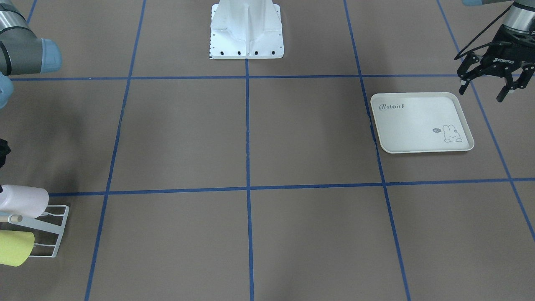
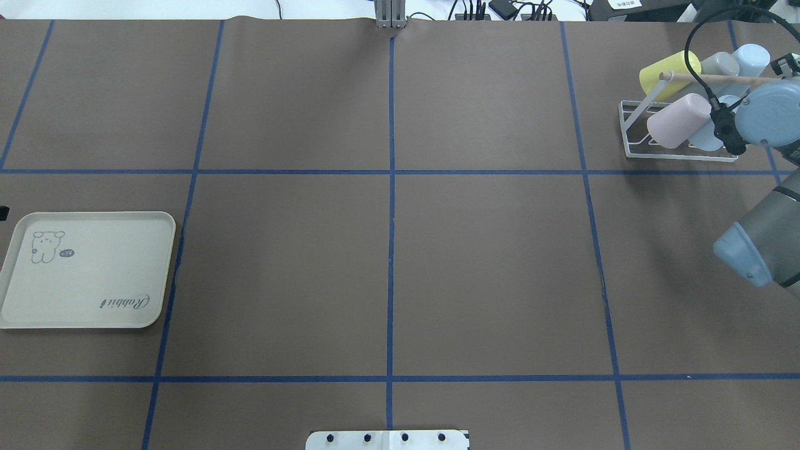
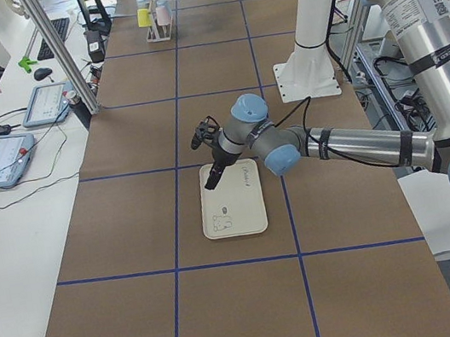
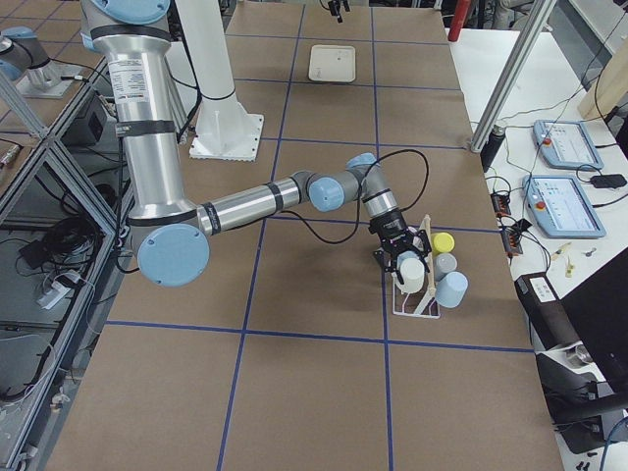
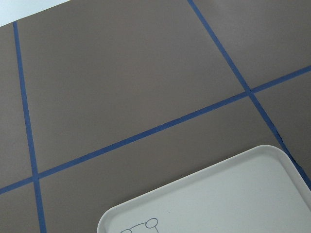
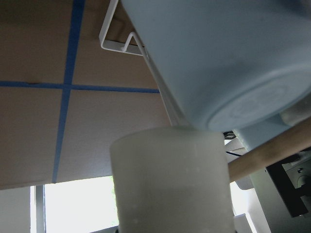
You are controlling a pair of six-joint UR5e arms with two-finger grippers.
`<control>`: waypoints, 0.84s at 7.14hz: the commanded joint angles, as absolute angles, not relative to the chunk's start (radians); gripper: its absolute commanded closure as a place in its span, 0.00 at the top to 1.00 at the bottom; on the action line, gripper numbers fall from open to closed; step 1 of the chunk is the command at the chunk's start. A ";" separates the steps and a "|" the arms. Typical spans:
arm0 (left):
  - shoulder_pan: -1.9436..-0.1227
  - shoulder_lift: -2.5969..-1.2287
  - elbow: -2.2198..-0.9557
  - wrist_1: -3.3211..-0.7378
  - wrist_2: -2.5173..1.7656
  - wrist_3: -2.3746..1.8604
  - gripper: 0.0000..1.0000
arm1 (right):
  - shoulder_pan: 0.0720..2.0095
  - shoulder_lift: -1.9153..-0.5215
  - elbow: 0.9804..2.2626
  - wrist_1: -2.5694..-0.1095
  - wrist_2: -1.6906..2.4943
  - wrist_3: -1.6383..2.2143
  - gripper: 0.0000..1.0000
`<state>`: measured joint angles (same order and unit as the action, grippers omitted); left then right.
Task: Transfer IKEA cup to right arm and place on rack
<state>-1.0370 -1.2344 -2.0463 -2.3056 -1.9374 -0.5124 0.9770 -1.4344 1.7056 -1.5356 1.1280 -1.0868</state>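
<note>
- On the rack (image 2: 675, 157), along its robot-side edge, the pink cup (image 2: 678, 120) lies tilted, rounded base pointing away from the right arm (image 2: 772, 115).
- Behind it, on the rack's far side, sit a yellow cup (image 2: 669, 75), a grey cup (image 2: 719, 62) and a blue cup (image 2: 750, 59). A second pale blue one lies just beside the pink cup.
- A wooden rod (image 2: 719, 78) crosses the top of the rack.
- The right arm reaches over the rack, and in the overhead view its blue wrist cap hides part of the wire frame.
- The right fingers (image 4: 392, 257) are down at the pink cup. I cannot tell whether they grip it or only stand beside it (the right wrist camera shows just a pale cup wall, a blue cup base and the rod, all very close).
- The left fingers (image 1: 505, 91) are well apart from the rack, at the opposite end of the bench (image 2: 281, 262). They are spread wide and hold nothing.
- Those fingers hang above the bench just beside a corner of the tray (image 1: 413, 129).
- The tray, cream with a rabbit drawing and the word "Rabbit", lies flat, likewise far from the rack.
</note>
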 commanded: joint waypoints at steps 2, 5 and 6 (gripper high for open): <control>-1.037 -1.233 -2.046 -2.306 -1.937 -0.514 1.00 | 0.974 -1.425 1.695 -1.528 1.131 -1.155 0.67; -1.037 -1.233 -2.046 -2.306 -1.937 -0.514 1.00 | 0.974 -1.425 1.695 -1.528 1.134 -1.201 0.98; -1.037 -1.233 -2.045 -2.306 -1.937 -0.514 1.00 | 0.974 -1.425 1.695 -1.528 1.134 -1.201 0.98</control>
<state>-1.0370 -1.2333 -2.0459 -2.3056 -1.9374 -0.5139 0.9741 -1.4252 1.6956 -1.5279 1.1343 -1.1965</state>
